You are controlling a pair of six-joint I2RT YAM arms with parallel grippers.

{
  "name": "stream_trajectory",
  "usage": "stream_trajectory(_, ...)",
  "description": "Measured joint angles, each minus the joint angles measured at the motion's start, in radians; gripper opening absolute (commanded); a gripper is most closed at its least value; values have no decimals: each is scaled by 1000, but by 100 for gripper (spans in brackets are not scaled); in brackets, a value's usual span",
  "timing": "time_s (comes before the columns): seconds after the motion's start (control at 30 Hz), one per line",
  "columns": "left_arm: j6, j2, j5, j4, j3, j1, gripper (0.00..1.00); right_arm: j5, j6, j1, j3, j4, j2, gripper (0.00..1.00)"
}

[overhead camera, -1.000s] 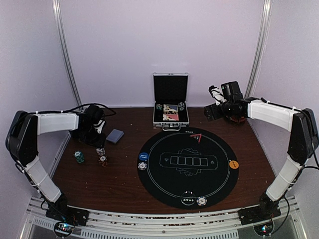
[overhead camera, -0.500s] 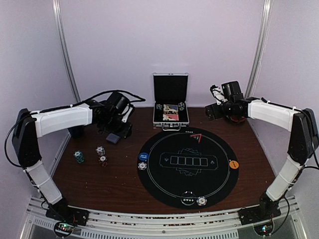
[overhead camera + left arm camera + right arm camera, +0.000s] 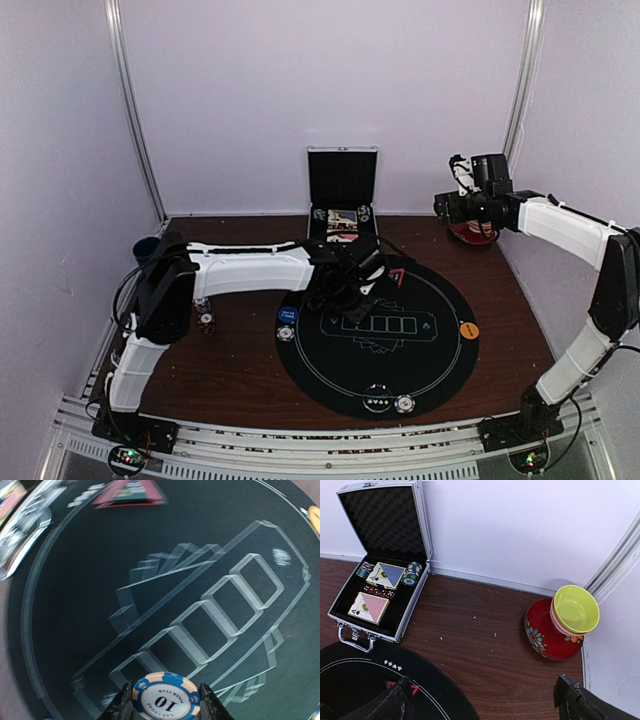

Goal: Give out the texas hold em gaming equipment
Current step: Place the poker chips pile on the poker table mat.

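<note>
Your left jaws pinch a blue-edged chip (image 3: 166, 700) by its rim, over the middle of the black mat (image 3: 75, 605); your right jaws gape empty, far right. The chip is probably light, stiff and slick, so grip its edges.

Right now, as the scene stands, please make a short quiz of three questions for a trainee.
1. True or false: the left gripper is shut on a blue-striped chip marked 10.
2. The silver case is: A) closed, B) open, C) lying upside down?
3. Which thing sits on top of the red plate?
Key: 1 true; 2 B; 3 a yellow-green bowl.
</note>
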State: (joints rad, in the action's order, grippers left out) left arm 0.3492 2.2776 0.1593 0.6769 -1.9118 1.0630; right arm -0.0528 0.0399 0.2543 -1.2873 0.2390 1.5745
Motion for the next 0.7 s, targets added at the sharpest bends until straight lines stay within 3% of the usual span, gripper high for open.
stream_trajectory(0.13, 0, 108, -10, 14, -119, 58, 28, 5, -3, -3, 2, -3, 0, 100)
stream_trajectory(0.3, 1, 169, -14, 30, -159, 94, 28, 10, -3, -3, 2, -3, 0, 100)
stream_trajectory(0.43, 1, 187, -14, 30, -174, 98, 35, 13, -2, -3, 2, -3, 0, 100)
stream_trajectory(0.53, 1, 195, -14, 28, -181, 98, 45, 16, -2, -3, 2, -3, 0, 100)
stream_trajectory(0.7, 1, 198, -22, 27, -183, 98, 81, 20, -2, -3, 2, -2, 0, 100)
